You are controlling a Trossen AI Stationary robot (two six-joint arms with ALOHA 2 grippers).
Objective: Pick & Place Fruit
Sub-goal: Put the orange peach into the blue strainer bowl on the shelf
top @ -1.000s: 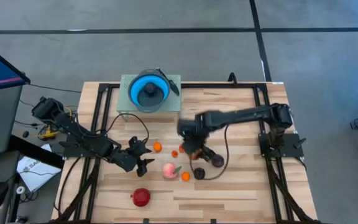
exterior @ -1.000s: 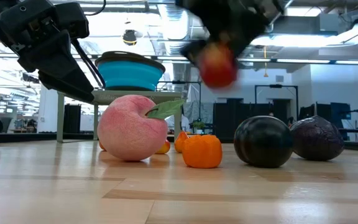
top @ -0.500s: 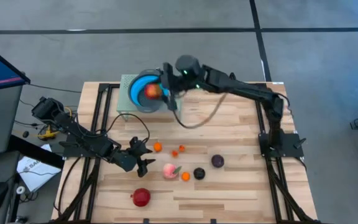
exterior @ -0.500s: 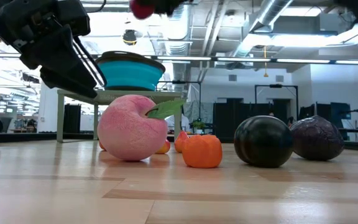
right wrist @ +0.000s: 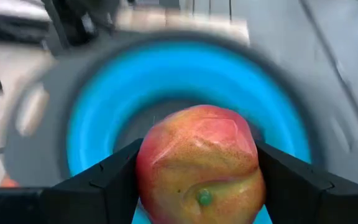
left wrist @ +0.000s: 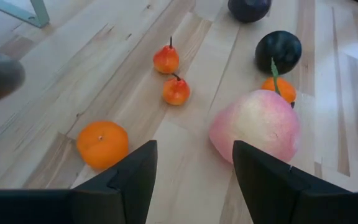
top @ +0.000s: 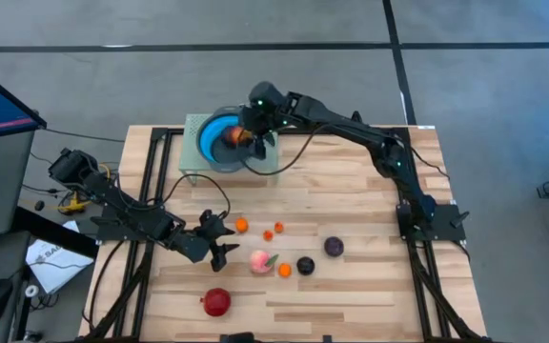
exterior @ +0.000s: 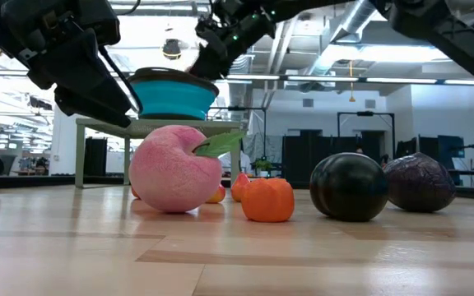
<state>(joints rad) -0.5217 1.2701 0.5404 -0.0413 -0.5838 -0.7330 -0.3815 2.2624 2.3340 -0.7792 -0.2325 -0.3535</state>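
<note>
My right gripper (top: 245, 133) is shut on a red and yellow fruit (right wrist: 201, 165) just above the blue bowl (top: 210, 131), which stands on a small raised stand at the table's far edge. My left gripper (top: 219, 239) hovers open and low at the near left. It is beside an orange (left wrist: 102, 144) and the pink peach (left wrist: 255, 124), touching neither. Two tiny orange fruits (left wrist: 176, 90), a dark plum (top: 305, 266), a purple plum (top: 334, 247) and a red pomegranate (top: 216, 301) rest on the wood. My right gripper pinches the red and yellow fruit between its two fingers (right wrist: 114, 180), one on each of two opposite sides (right wrist: 148, 174). The fingers slant down, reaching in from the table's right. The fruit is lifted clear, over the bowl's hollow (right wrist: 166, 115).
Black frame rails (top: 148, 191) run along both sides of the table, with cables near the left arm. The bowl's stand (exterior: 85, 148) has thin legs. Bare wood lies between the stand and the loose fruits.
My right gripper has carried the red and yellow fruit up from over the loose fruits at mid-table. It went toward the far edge and leftward, turning as it went, and now holds the fruit just over the blue bowl.
</note>
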